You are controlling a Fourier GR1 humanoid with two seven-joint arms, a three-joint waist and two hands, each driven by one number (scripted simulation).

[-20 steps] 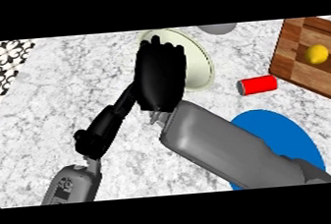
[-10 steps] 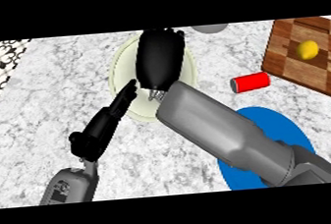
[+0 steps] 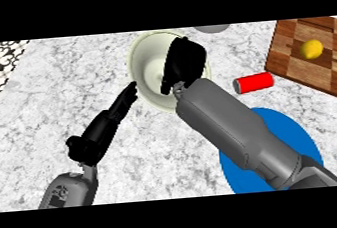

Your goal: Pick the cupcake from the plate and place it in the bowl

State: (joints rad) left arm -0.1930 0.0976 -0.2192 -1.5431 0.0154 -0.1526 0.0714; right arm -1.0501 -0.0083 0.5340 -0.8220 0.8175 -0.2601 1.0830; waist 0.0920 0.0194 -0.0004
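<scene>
The bowl [image 3: 147, 62] is cream-white and round, and it stands upright on the counter near the far edge. The blue plate [image 3: 296, 138] lies flat to the right, nearer to the robot, partly hidden. The cupcake cannot be seen in this view.

- A red can [image 3: 253, 82] lies on its side on the grey marbled desk [image 3: 45, 105].
- A wooden cutting board [image 3: 316, 59] sits at the right edge, just beside the can.
- A yellow lemon [image 3: 312, 48] rests on the board.
</scene>
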